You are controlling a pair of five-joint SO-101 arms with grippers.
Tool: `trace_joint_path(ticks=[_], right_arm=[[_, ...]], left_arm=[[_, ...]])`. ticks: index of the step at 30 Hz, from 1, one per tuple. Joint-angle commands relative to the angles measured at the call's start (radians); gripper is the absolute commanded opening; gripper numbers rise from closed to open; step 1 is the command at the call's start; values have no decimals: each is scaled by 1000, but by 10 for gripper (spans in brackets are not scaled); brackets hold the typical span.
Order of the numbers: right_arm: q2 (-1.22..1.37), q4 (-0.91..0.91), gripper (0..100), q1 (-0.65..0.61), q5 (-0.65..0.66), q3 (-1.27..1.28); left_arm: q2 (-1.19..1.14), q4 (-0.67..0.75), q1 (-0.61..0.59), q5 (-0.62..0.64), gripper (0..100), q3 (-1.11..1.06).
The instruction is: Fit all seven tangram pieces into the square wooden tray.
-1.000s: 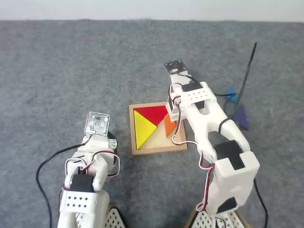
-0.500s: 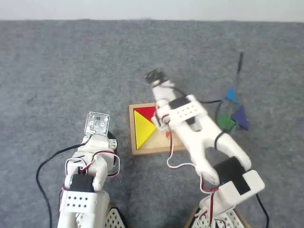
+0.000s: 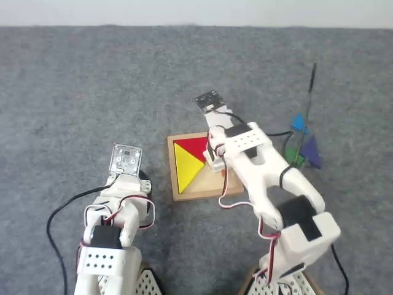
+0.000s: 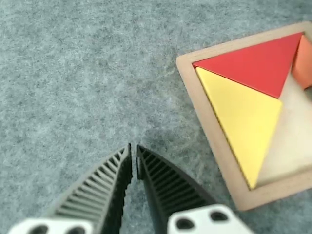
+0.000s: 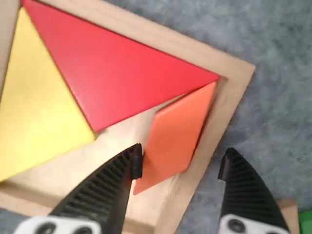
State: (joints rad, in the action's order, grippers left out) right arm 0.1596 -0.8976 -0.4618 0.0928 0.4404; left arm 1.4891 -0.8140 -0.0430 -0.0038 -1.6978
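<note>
Robotics lab bench: grey felt mat [image 3: 73, 74], white left arm [image 3: 113, 227] and right arm [image 3: 270, 178] mounted side by side.

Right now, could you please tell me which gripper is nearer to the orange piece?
Right. The right gripper hangs open directly over the orange piece in the wooden tray; the left gripper is shut above the carpet, outside the tray.
</note>
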Motion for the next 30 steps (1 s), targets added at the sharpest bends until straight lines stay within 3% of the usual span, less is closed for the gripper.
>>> trace_joint_path(ticks=[1, 18, 25, 30], right_arm=[[27, 16, 256, 47, 21, -87], [38, 19, 256, 38, -20, -190], [-237, -127, 256, 65, -14, -48], [-483, -134, 256, 202, 55, 147]], left_arm=[[12, -2, -5, 5, 14, 8], [12, -2, -5, 5, 14, 8], [12, -2, -5, 5, 14, 8], [12, -2, -5, 5, 14, 8]])
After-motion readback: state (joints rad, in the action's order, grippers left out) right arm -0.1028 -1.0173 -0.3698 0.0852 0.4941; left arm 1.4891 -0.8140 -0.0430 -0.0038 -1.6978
